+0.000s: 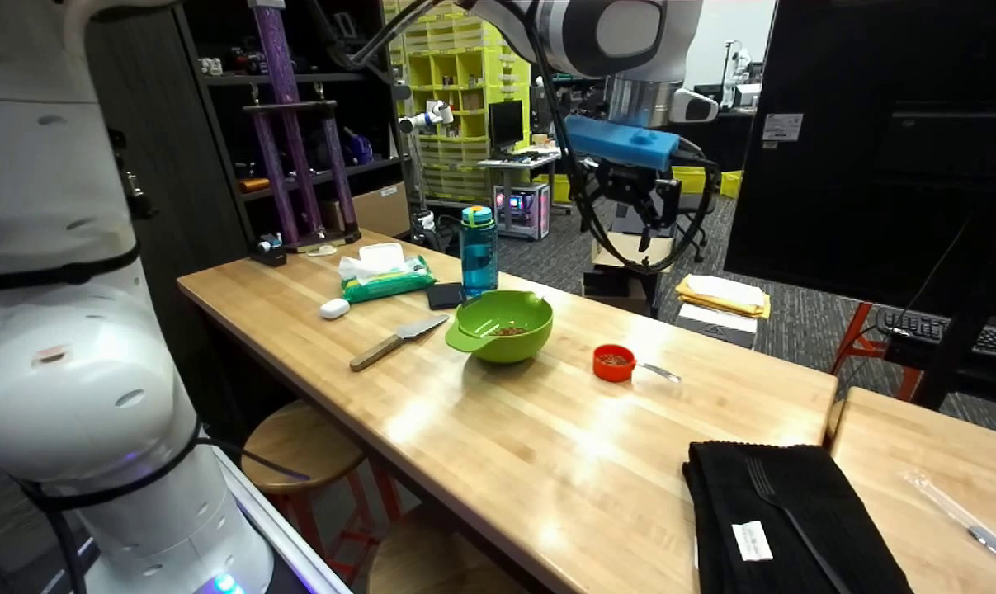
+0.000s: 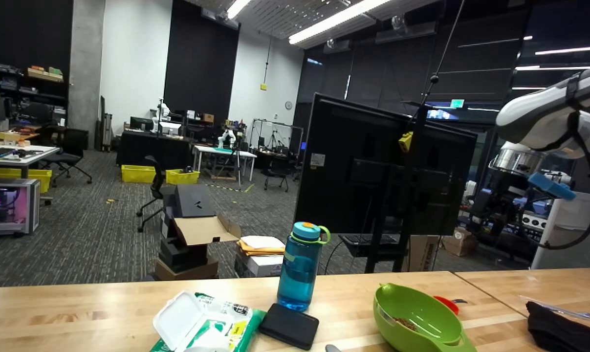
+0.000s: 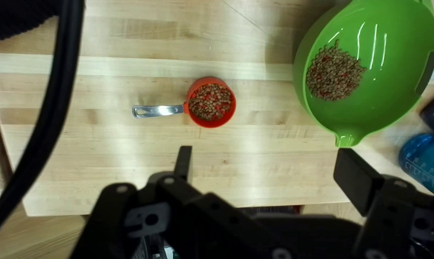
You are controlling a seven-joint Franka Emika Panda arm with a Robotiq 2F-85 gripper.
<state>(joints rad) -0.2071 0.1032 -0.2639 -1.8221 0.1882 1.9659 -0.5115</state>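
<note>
Plainly, the gripper (image 3: pixel 269 167) is spread, its 2 blocky fingers (image 3: pixel 355 181) parted wide. On the smooth wooden table (image 3: pixel 94 144), pebbly grains (image 3: pixel 210 102) are held by a round, metal-handled red cup (image 1: pixel 613 372), set near a glossy green spouted bowl (image 3: pixel 385 99).

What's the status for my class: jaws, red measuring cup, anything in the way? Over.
Jaws open, holding nothing. Red measuring cup upright on table, lentil-like grains inside. Green spouted bowl nearby, apparently not blocking.

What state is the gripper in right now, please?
Gripper: open, jaws wide apart, holding nothing.
</note>
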